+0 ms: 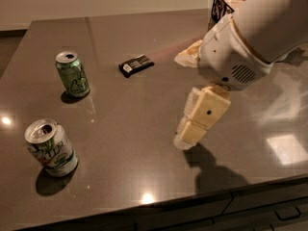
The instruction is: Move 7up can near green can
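The 7up can (pixel 50 148), white with green lettering, a green bottom band and an opened silver top, stands upright at the front left of the dark table. The green can (pixel 72 74), all green with pale script, stands upright behind it at the left. My gripper (pixel 188 139) hangs from the white arm over the table's middle right, pointing down and left, far to the right of both cans and holding nothing.
A small black wrapped bar (pixel 136 65) lies flat near the table's centre back. A black wire basket (pixel 226 3) with pale items stands at the back right, partly behind my arm. The table's front edge (pixel 159 203) runs below the gripper.
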Available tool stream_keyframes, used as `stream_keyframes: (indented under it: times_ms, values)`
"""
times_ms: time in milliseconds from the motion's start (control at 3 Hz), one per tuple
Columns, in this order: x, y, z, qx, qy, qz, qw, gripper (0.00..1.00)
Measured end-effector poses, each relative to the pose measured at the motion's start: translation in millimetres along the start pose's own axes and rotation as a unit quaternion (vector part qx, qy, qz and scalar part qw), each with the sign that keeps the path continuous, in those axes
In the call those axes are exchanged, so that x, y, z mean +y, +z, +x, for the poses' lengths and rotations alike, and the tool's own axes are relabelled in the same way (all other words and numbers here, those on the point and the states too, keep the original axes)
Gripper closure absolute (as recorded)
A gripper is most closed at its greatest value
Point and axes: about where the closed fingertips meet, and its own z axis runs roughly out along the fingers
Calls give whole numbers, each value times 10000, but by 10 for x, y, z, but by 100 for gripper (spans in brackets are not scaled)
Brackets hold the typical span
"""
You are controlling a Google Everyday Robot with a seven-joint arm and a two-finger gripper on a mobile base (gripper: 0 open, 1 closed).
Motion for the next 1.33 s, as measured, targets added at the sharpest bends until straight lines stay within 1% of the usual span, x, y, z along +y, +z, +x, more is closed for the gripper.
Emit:
stream_keyframes:
  times_ms: [333, 667, 1000, 1333]
  values:
    - [199, 289, -412, -468, -131, -279, 9984, 0]
    - [330, 527, -763, -919, -106, -461, 9946, 0]
    - [433, 823, -998, -1172, -85, -469, 9920, 0]
    - [503, 1142, -1184, -1327, -107, -399, 9903, 0]
